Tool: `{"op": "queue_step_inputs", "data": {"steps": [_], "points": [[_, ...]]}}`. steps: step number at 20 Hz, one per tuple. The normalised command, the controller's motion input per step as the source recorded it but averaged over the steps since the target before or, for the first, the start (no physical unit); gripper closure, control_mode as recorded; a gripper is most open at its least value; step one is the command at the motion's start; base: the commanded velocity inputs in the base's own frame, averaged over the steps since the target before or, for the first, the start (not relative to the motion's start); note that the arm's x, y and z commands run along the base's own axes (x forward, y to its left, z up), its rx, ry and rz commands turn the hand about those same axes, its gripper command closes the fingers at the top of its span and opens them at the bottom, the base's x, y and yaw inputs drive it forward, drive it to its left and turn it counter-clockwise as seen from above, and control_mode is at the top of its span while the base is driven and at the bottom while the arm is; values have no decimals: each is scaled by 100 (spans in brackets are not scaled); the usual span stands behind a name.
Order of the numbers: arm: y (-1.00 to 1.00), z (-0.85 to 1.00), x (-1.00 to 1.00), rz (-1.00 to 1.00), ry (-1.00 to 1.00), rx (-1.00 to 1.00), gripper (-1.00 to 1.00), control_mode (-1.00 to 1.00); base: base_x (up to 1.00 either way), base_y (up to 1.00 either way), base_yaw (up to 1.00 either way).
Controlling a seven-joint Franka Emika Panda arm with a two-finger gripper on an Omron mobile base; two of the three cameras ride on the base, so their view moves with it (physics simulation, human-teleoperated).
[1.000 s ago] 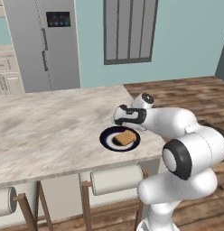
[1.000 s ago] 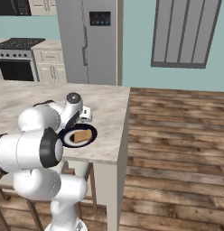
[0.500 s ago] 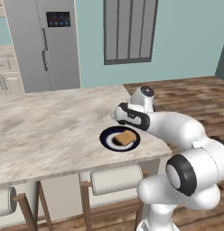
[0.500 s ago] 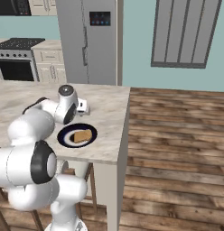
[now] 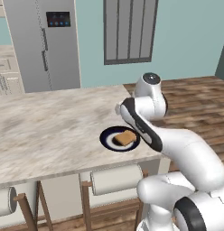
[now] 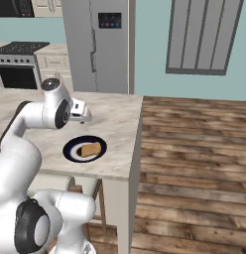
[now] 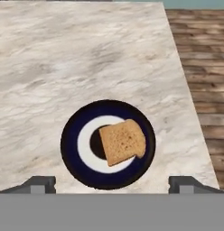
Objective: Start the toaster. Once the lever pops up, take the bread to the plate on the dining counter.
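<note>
change: white two-finger gripper [image 7: 112,184] rises off the plate, arm swinging up and back, jaws spread wide and empty | bread: golden-brown square toast slice [image 7: 122,141] lies on round dark navy plate [image 7: 73,158] near corner of beige marbled dining counter [image 7: 64,54] | task: delivery looks complete; only retreat remains

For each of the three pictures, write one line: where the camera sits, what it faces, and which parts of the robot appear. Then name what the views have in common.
Left base view: behind the arm to its left, facing the dining counter and fridge; the white arm rises at lower right.
Right base view: behind to its right, facing the same counter, a stove beyond; arm at lower left.
Hand view: on the hand, looking down; open gripper, fingertips at the bottom.
Shared: all three show the bread lying on the plate.
</note>
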Motion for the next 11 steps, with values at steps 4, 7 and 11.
{"op": "queue_step_inputs", "data": {"steps": [4, 7, 11], "points": [[-37, 51, -100, -7, 5, 0, -100, -100, 0, 0, 0], [-36, 44, -100, -4, 2, 0, -100, -100, 0, 0, 0], [-25, 23, -100, 0, 1, 0, -100, -100, 0, 0, 0]]}}
